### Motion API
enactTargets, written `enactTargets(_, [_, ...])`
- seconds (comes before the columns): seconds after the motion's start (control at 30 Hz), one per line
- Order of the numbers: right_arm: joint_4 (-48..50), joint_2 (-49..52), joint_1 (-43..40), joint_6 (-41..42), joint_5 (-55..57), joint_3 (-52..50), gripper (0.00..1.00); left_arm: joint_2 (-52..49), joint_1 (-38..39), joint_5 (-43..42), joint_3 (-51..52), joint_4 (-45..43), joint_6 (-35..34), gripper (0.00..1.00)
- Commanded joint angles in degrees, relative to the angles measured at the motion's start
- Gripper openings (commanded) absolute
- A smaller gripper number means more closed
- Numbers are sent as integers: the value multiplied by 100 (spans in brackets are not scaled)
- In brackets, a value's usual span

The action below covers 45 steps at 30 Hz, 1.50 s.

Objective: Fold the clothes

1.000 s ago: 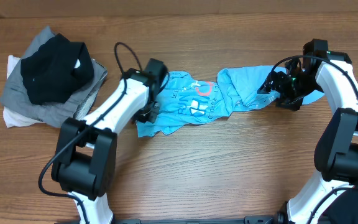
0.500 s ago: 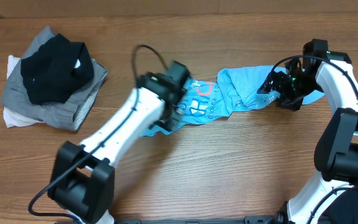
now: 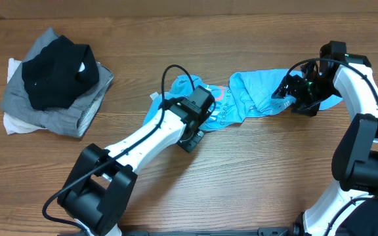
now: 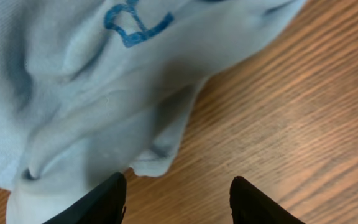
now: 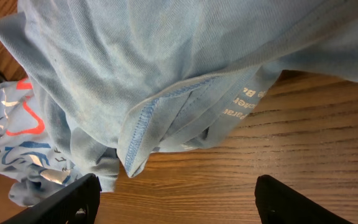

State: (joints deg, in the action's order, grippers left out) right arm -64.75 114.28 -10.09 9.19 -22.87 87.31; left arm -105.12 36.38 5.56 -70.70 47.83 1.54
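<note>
At the table's (image 3: 254, 177) middle, we see our left gripper (image 4: 178, 200) has moved inward over the shirt's (image 3: 248, 92) left end and opened, fingers parted; right gripper (image 5: 179, 199) unmoved, gaping wide.

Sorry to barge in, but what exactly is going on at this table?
Two robot arms are working on a sky-blue T-shirt that lies crumpled on the table. The left fingers stand open at its near edge, gripping nothing; the right fingers stand open over its right end. A pile of black, grey and white garments sits at the far left.
</note>
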Motion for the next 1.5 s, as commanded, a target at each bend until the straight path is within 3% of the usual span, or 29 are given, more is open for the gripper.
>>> enactTargets(0.0, [11,-122,-17,-20,35,7,84,-52,-190,-409,162,-79,326,55])
enactTargets(0.27, [11,-122,-17,-20,37,7,84,-52,-186,-664,208,-129,472,30])
enactTargets(0.83, [-9,-122,-17,-20,37,7,84,-52,-254,-48,605,-920,597,46])
enactTargets(1.3, [-11,-122,-17,-20,35,7,84,-55,-308,-245,1034,-1305,592,40])
enactTargets(1.47, [-15,-122,-17,-20,37,7,84,-55,-310,-304,1034,-1617,461,30])
